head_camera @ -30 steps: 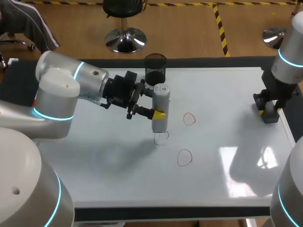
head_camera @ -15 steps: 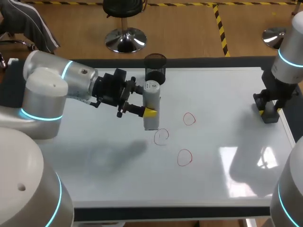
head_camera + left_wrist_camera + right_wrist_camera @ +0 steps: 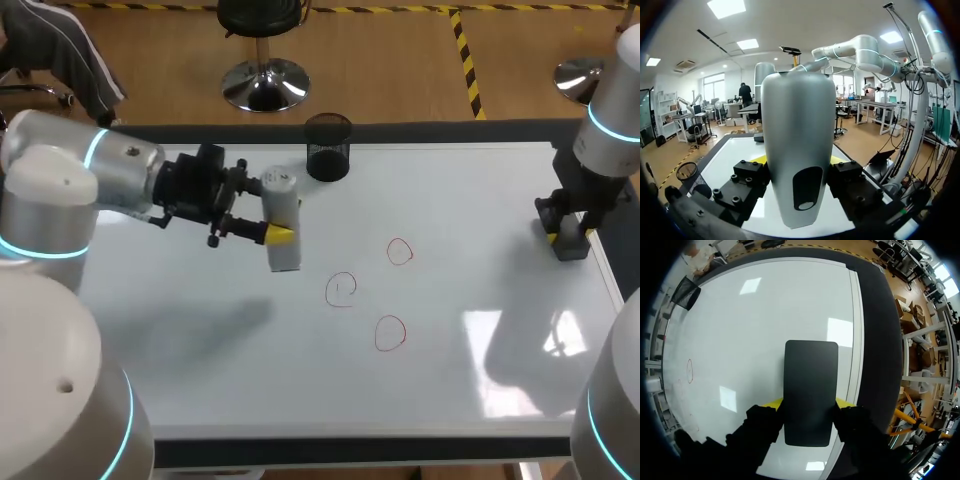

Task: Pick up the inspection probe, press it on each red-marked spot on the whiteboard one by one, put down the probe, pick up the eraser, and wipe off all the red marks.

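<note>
The grey cylindrical probe hangs upright over the whiteboard, left of the three red marks. My left gripper is shut on its lower half. In the left wrist view the probe fills the gap between the fingers of the left gripper. The red marks lie at mid-board: one nearest the probe, one further right, one nearer the front. At the board's right edge my right gripper is shut on the black eraser. The right wrist view shows the eraser between the right gripper's yellow tips.
A black mesh cup stands at the board's back edge, just right of the probe. The board's raised frame runs round it, with a dark table margin beyond the right side.
My left arm has lifted the probe off the left red mark and carried it left and back, away from the marks. The right arm and eraser have stayed still.
</note>
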You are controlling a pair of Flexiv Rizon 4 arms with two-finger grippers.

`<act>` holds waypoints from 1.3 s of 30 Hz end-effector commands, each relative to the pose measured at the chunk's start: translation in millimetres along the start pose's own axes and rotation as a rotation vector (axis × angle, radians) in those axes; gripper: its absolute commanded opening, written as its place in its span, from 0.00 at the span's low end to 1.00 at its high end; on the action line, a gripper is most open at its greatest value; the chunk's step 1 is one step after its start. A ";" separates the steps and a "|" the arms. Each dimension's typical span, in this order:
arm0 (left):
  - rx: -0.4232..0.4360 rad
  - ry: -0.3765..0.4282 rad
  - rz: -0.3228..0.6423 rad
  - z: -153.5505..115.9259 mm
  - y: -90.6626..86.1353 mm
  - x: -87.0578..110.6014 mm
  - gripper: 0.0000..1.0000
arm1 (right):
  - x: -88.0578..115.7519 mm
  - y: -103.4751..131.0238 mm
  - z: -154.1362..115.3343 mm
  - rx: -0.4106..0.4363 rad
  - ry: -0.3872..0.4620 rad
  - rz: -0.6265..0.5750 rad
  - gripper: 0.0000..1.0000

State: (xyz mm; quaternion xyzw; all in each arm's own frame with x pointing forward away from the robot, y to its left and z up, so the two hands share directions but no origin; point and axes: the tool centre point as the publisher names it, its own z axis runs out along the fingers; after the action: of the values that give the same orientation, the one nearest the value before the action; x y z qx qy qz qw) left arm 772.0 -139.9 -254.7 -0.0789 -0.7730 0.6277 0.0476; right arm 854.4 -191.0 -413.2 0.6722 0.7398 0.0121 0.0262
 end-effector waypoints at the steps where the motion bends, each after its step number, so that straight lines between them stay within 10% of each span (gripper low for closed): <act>1: -0.008 -0.015 0.004 -20.3 -5.8 10.3 0.00 | -0.7 0.2 -0.3 0.000 0.002 -0.001 0.00; 39: 0.003 -0.073 0.011 -111.7 23.8 28.7 0.00 | -0.7 0.2 -0.3 0.000 0.002 -0.001 0.00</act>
State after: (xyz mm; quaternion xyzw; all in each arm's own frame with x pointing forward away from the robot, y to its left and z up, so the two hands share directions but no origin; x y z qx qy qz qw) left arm 766.4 -31.9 -258.1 -0.0598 -0.7731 0.6313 0.0160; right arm 854.4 -191.0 -413.1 0.6722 0.7398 0.0121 0.0263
